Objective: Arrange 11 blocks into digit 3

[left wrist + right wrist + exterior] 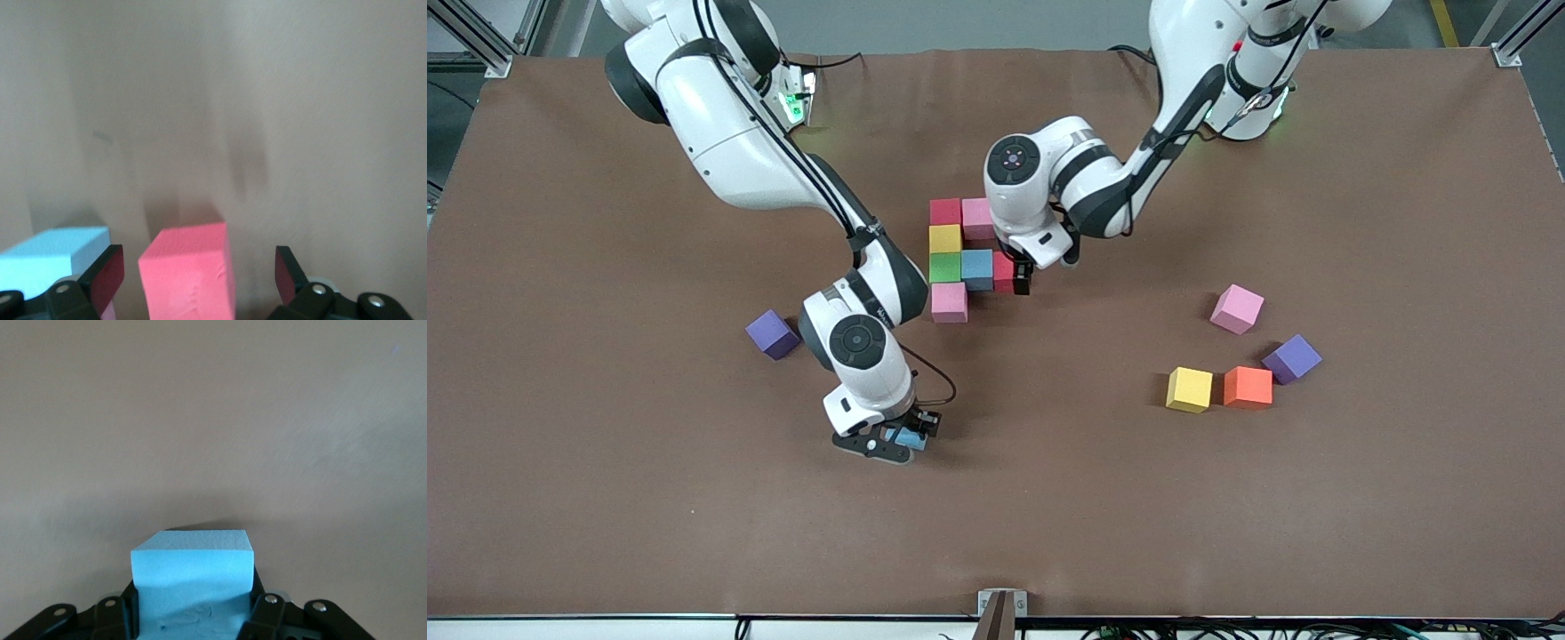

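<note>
Seven blocks sit packed at the table's middle: red (944, 212), pink (978, 218), yellow (945, 238), green (945, 267), light blue (977, 268), red (1003, 271) and pink (949, 302). My left gripper (1016, 277) is open around that last red block (189, 273), and its fingers (107, 277) stand clear of both sides. The light blue neighbour (53, 257) lies just outside one finger. My right gripper (905, 437) is low over bare mat, shut on a light blue block (193, 577). Loose pink (1237, 308), yellow (1190, 389) and orange (1248, 387) blocks lie toward the left arm's end.
One purple cube (772, 334) lies beside the right arm's wrist. Another purple cube (1292, 358) sits next to the orange block. The brown mat (1049, 498) covers the table, with a small bracket (1001, 604) at its near edge.
</note>
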